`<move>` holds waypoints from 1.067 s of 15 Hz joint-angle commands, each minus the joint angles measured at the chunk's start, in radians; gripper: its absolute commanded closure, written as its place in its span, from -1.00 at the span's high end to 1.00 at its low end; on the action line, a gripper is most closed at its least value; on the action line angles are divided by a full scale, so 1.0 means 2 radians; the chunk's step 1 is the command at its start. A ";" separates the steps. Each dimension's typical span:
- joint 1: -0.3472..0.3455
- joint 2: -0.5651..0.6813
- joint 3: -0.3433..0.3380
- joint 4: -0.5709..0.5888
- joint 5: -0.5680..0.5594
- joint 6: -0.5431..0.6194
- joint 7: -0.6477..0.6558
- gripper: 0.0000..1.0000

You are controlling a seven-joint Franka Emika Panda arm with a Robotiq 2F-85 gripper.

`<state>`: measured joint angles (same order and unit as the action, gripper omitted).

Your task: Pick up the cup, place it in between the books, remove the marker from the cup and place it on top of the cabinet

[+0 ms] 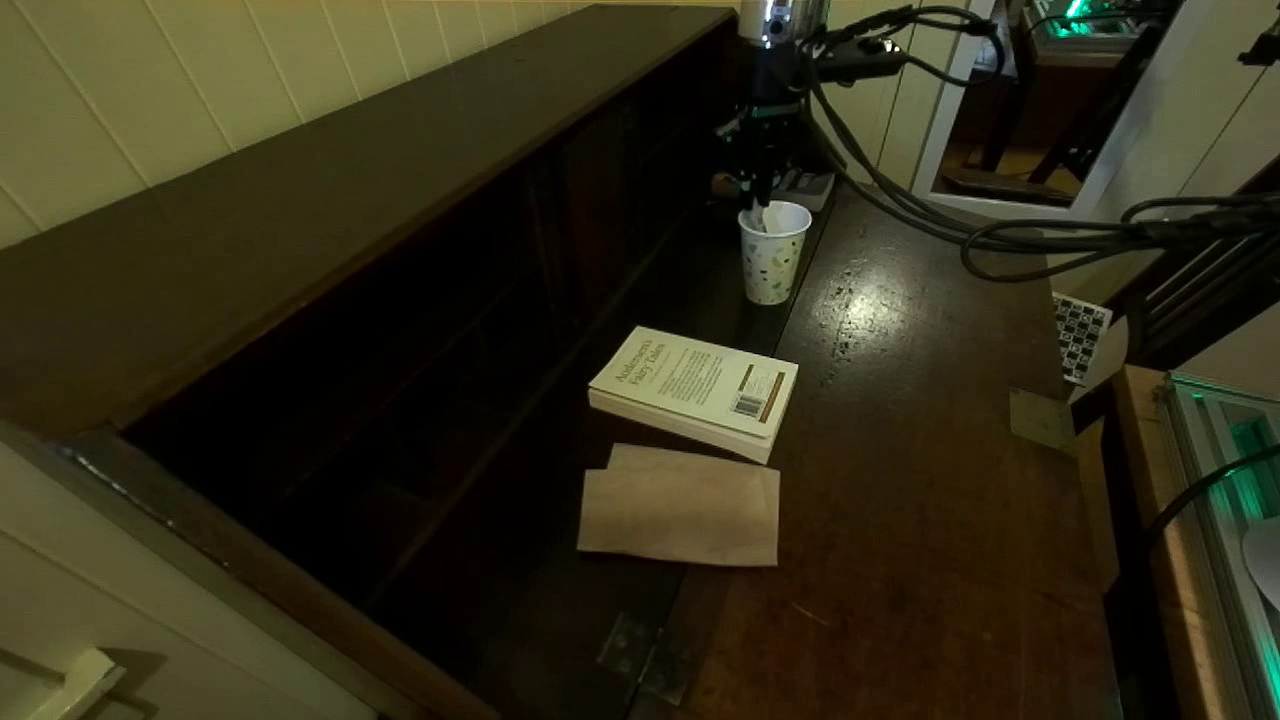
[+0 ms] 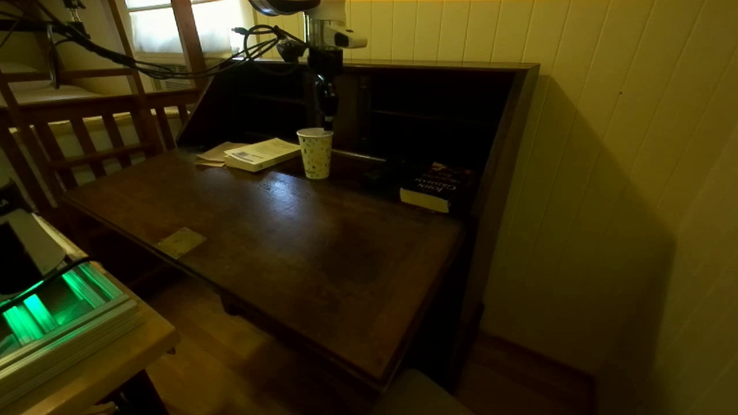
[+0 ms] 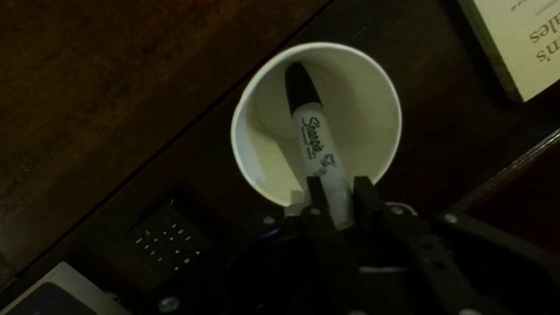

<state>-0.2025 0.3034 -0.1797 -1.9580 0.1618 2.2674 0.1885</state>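
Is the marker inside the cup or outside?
Partly inside: the wrist view shows the marker cap down in the cup, tail between the fingers.

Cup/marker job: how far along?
Done, apparently: cup stands between the white book and the dark book.
In hand: marker; jaws flank one end, though a firm grip isn't certain.
Remaining: its capped end sits inside the cup, so lift it clear, then place it on the cabinet top.

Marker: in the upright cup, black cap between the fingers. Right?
Wrong end: the wrist view shows the marker with its white end between the fingers; the black cap is inside the cup. Marker in the upright cup is right.
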 commanded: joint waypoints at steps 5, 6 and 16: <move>0.011 -0.017 -0.004 -0.002 -0.031 -0.002 0.008 -0.89; 0.012 -0.019 -0.004 -0.002 -0.033 -0.002 0.007 -0.89; 0.015 -0.066 0.000 -0.005 -0.043 -0.004 -0.014 -0.89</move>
<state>-0.1782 0.2169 -0.1782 -1.9570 0.1028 2.2680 0.1737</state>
